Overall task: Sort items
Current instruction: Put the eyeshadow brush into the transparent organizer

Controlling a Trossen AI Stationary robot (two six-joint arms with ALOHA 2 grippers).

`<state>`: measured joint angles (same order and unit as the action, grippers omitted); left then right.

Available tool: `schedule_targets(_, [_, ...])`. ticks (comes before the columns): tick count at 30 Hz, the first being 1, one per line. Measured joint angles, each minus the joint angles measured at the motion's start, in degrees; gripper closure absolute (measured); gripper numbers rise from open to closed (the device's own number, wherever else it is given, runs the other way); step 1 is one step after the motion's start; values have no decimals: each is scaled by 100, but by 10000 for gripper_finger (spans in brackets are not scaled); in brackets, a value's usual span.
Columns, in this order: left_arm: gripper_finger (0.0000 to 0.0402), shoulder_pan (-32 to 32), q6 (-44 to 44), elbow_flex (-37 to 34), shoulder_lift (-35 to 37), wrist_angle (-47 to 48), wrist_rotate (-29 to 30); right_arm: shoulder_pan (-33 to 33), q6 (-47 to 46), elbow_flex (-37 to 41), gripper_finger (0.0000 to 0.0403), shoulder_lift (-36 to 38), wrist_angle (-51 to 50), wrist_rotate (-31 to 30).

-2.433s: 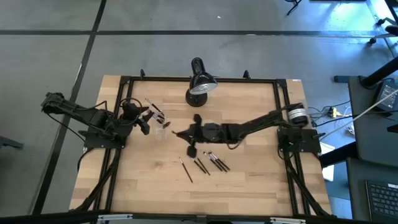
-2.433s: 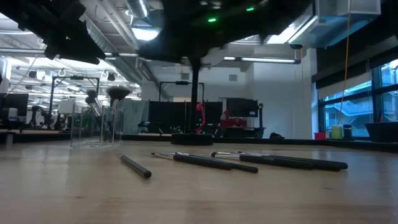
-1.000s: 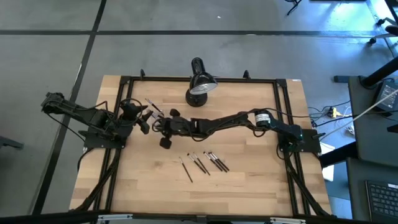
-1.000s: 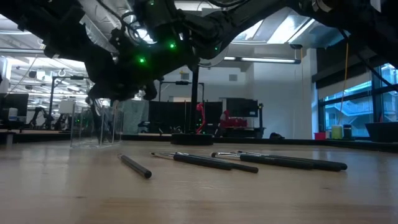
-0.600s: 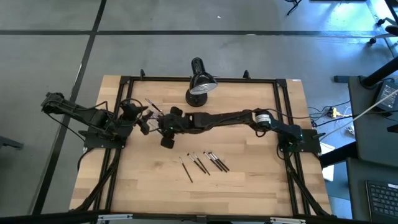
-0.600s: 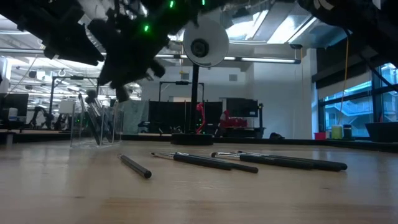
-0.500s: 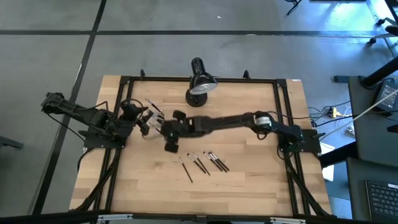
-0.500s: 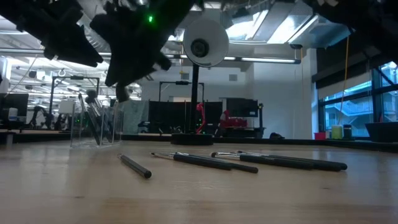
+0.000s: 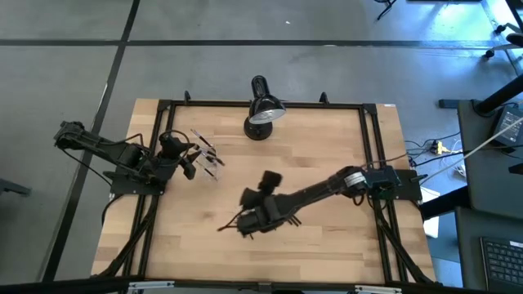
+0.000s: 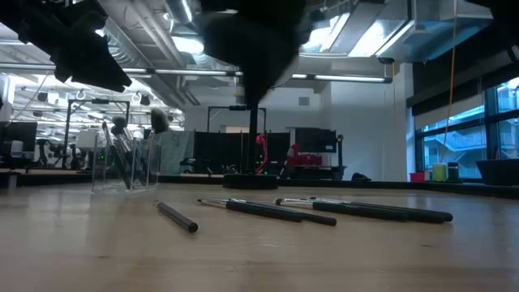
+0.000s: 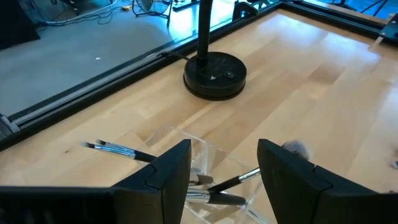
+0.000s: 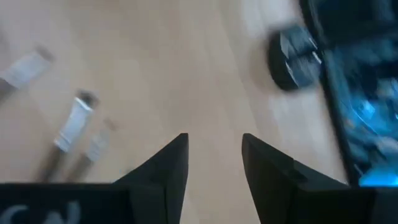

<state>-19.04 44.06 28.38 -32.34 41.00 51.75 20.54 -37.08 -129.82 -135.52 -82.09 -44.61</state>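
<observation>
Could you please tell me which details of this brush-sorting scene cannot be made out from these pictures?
- High view: the right gripper and its arm cover the loose brushes on the table, hiding their count.
- Low view: the right arm is only a dark blur at the top edge.
- Right wrist view: motion blur smears the brush ferrules.
- Left wrist view: the left gripper fingers cut off the clear cup; the number of brushes inside is unclear.

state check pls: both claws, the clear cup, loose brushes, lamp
Left claw: open, empty, hovering by the cup.
Right claw: open, empty, above the loose brushes.
Small clear plastic cup: upright, several brushes inside.
Thin dark-handled makeup brushes: lying flat on the wooden table.
Black desk lamp: upright at the far edge.
</observation>
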Motion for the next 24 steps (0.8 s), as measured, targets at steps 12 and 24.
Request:
schedule_targets(12, [222,-1,12,0,-2,1,59,-234,-372,1874,254,923,133,1447])
schedule_targets(24, [222,1,37,0,-2,-80,361,-589,-912,5837,257,3294,4259,3408])
